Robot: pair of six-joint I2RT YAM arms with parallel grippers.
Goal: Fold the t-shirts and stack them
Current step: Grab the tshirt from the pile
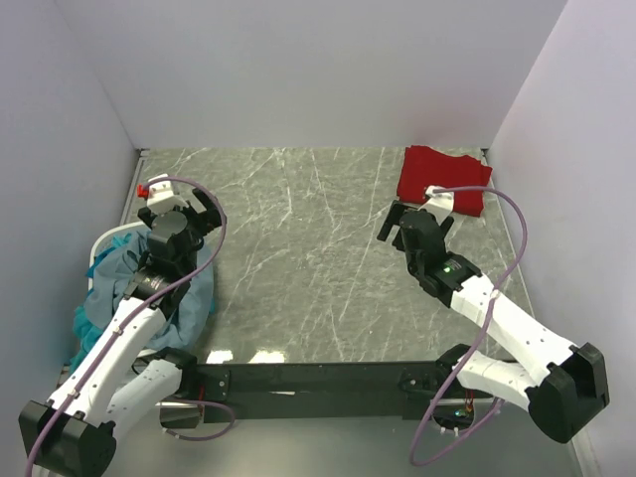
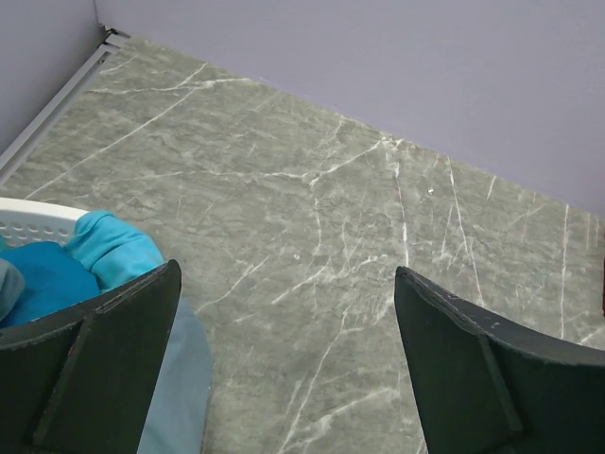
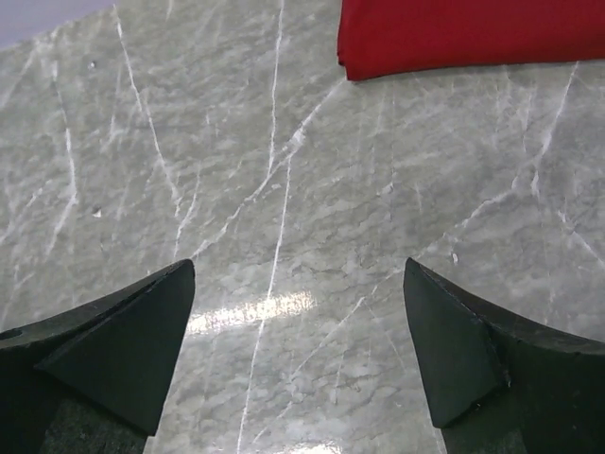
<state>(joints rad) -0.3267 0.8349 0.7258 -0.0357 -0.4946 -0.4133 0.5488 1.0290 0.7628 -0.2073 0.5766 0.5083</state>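
Left claw (image 2: 285,274) gapes empty above the bench (image 1: 308,248); blue shirts (image 2: 104,251) in a basket (image 2: 38,216) lie just left of it. Right claw (image 3: 298,265), also released, has the folded red shirt (image 3: 454,33) just ahead. Likely best: pinch one blue shirt only.

No readable text, labels, brands, numbers or signs in any view.

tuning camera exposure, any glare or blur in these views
Top external: two glare patches on the table at its near edge. Right wrist: a bright streak just ahead of the open right tool, red shirt sharp. Left wrist: even light, no glare.
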